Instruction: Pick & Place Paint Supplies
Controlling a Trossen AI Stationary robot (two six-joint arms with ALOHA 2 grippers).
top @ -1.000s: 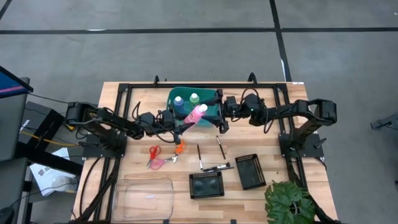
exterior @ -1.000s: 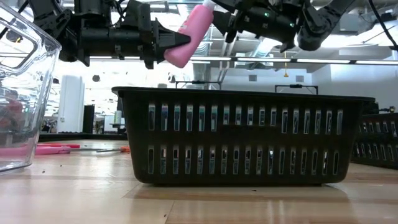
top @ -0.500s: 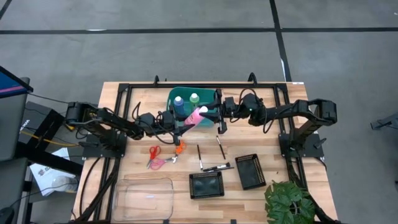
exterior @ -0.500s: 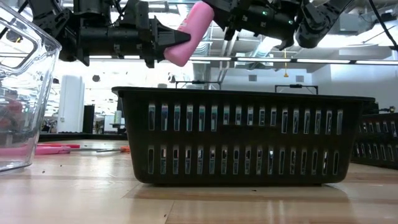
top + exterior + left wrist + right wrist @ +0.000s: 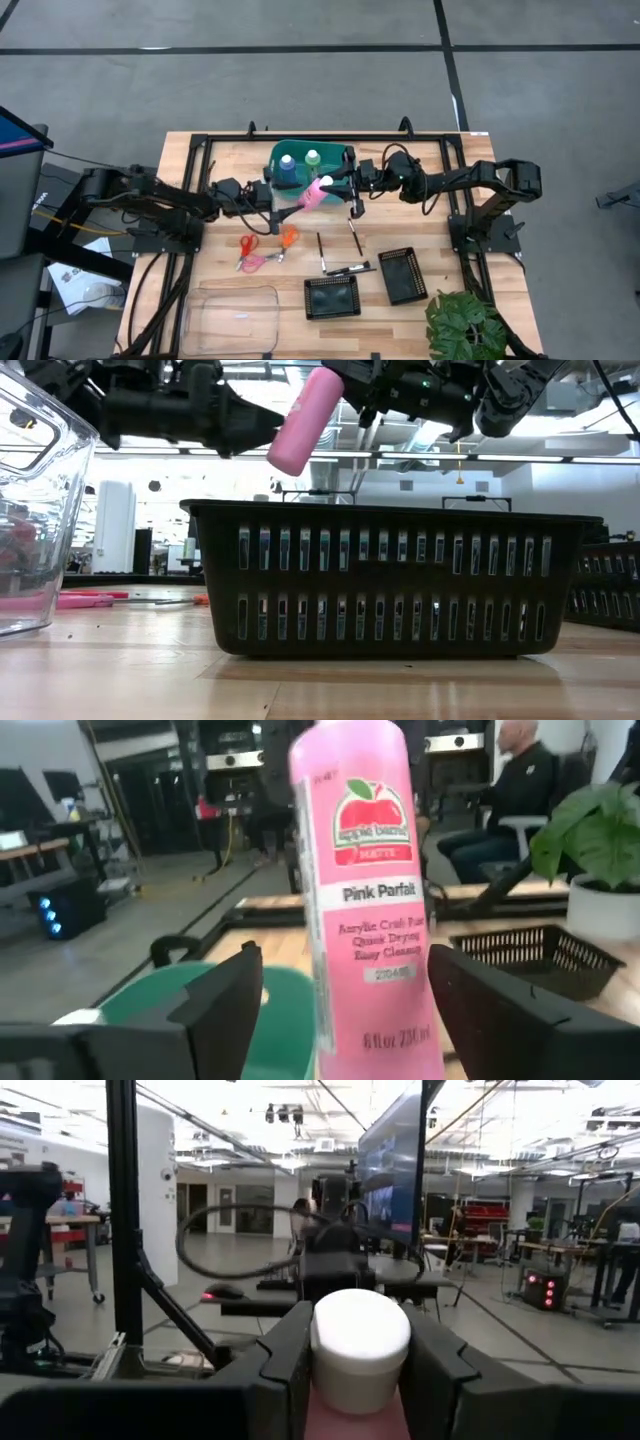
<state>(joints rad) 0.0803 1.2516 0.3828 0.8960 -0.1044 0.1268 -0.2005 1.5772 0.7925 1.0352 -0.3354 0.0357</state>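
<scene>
The pink bottle (image 5: 313, 192) hangs tilted over the near side of the teal basket (image 5: 340, 160), white cap up. My right gripper (image 5: 360, 1370) is shut on it. My left gripper (image 5: 345, 965) is open just left of the bottle, a finger on each side of the bottle's lower body (image 5: 365, 890) without touching. The blue bottle (image 5: 287, 163) and green bottle (image 5: 312, 157) stand in the basket. Scissors (image 5: 250, 250) and thin dark brushes (image 5: 320, 245) lie on the table near the basket's front. My right gripper pinches the bottle's white cap (image 5: 360, 1342) between its two fingers (image 5: 290, 1365), one on each side. It reaches in about level from the table's right side. The bottle (image 5: 305, 420) hangs slanting below the cap, base toward the left, clear of the basket.
Two black mesh trays (image 5: 330, 297) (image 5: 403, 275) sit near the front edge, with a clear plastic container (image 5: 232, 315) at the front left and a potted plant (image 5: 465, 325) at the front right. A black frame rail (image 5: 200, 150) borders the table. A seated person (image 5: 520, 780) is beyond the table.
My right gripper has closed on the bottle's cap and taken hold of it. My left gripper has let go of the bottle's lower end and drawn back toward the left edge. The bottle stays tilted in the air.
</scene>
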